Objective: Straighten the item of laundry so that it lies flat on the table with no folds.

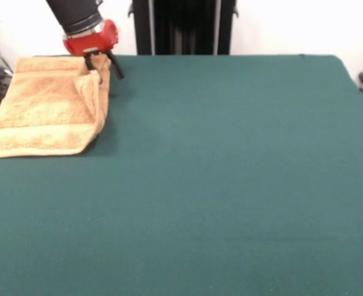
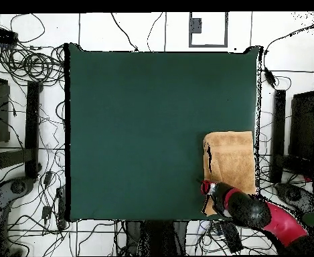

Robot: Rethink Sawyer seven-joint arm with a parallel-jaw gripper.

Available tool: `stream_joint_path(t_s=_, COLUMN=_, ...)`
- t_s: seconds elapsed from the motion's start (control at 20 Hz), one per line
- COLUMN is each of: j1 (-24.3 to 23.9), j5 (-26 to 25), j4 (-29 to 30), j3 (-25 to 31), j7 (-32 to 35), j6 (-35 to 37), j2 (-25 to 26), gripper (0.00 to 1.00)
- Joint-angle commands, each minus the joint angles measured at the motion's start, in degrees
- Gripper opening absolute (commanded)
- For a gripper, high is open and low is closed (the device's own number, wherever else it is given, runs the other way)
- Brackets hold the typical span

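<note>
The item of laundry (image 1: 45, 108), an orange-tan towel with band stripes, lies at the far left corner of the green table (image 1: 230, 160). Its right edge is folded and pulled up off the cloth, standing as a raised flap. My gripper (image 1: 102, 66), under the red wrist, is open at the top of that flap, with dark fingers (image 1: 116, 70) on either side of the fabric. In the overhead view the towel (image 2: 231, 157) sits near the right edge of the table (image 2: 139, 120), and the gripper (image 2: 209, 188) is at the towel's lower left corner, where the arm hides part of the cloth.
The towel's left side reaches the table's edge in the front view. A black pedestal column (image 1: 184, 28) stands behind the far edge. Cables and black stands (image 2: 32, 127) surround the table on the floor.
</note>
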Motion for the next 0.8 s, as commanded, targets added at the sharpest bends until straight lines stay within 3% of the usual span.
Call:
stream_joint_path(t_s=0.05, j1=1.32, j5=5.76, j4=-0.98, j3=6.53, j7=-2.92, j6=11.82, j2=-2.02, gripper=1.00)
stream_joint_path(t_s=0.8, j1=-1.83, j5=6.62, j4=-1.28, j3=8.58, j7=-4.95, j6=15.09, j2=0.77, gripper=1.00)
